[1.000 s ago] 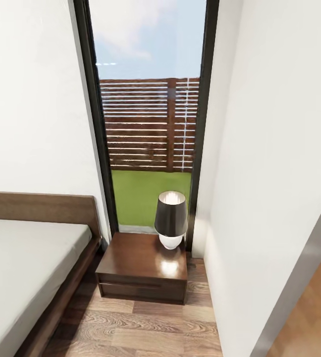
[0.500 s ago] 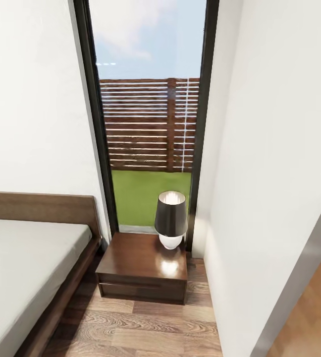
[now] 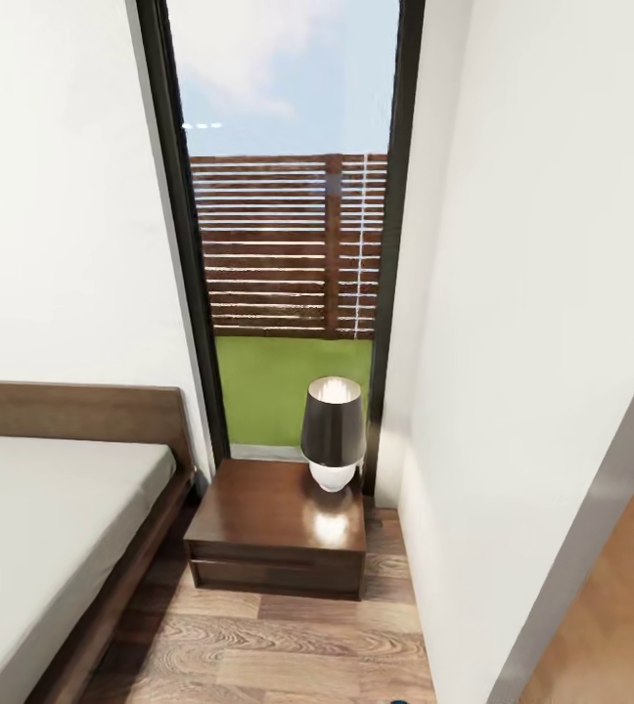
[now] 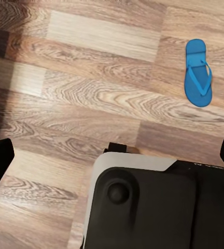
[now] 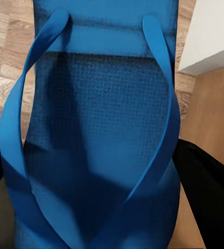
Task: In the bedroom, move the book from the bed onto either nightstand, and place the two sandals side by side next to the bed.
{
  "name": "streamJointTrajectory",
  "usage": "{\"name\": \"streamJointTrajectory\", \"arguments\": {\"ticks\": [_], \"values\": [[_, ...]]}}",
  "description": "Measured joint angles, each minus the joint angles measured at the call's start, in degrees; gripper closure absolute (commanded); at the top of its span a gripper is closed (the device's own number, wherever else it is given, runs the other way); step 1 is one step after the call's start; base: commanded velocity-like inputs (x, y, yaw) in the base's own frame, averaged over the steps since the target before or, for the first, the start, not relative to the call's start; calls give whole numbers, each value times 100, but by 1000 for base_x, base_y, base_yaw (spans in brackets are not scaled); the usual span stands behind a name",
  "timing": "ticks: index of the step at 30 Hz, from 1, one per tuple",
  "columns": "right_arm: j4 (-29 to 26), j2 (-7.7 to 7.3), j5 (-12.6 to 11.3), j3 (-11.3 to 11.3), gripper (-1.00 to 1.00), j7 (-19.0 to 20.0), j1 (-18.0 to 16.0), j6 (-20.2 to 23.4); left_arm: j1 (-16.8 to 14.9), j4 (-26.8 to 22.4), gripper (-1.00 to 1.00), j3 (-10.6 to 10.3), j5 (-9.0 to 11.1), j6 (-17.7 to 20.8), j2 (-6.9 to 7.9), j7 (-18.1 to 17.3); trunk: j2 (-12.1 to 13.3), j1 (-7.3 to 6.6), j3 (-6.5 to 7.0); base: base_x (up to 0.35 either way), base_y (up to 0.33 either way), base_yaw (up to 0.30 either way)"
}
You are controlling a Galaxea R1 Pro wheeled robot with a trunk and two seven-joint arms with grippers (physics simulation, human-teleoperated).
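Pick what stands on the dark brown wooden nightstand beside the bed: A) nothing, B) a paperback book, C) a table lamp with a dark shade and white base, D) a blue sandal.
C: in the head view a table lamp with a dark shade and white base stands at the back right of the dark brown wooden nightstand.

Nightstand (image 3: 276, 533) showing dark glossy brown. Lamp (image 3: 333, 433) wearing black shade, white base. Bed (image 3: 53, 508) showing brown frame, pale grey mattress. Floor (image 4: 91, 98) showing light brown wood grain. Sandal (image 4: 198, 72) and second sandal (image 5: 99, 129) showing bright blue, latter with fine textured sole.
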Motion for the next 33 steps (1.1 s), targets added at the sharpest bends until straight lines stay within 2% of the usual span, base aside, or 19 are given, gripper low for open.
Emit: {"name": "streamJointTrajectory", "arguments": {"ticks": [12, 33], "values": [[-8, 0, -2, -4, 100, 3, 0, -103, 0, 0, -100, 0, 0, 0, 0, 0, 0, 0, -7, 2, 0, -224], [-2, 7, -3, -1, 100, 4, 0, -213, 1, -1, -100, 0, 9, 0, 0, 0, 0, 0, -10, 28, -36, -21]]}}
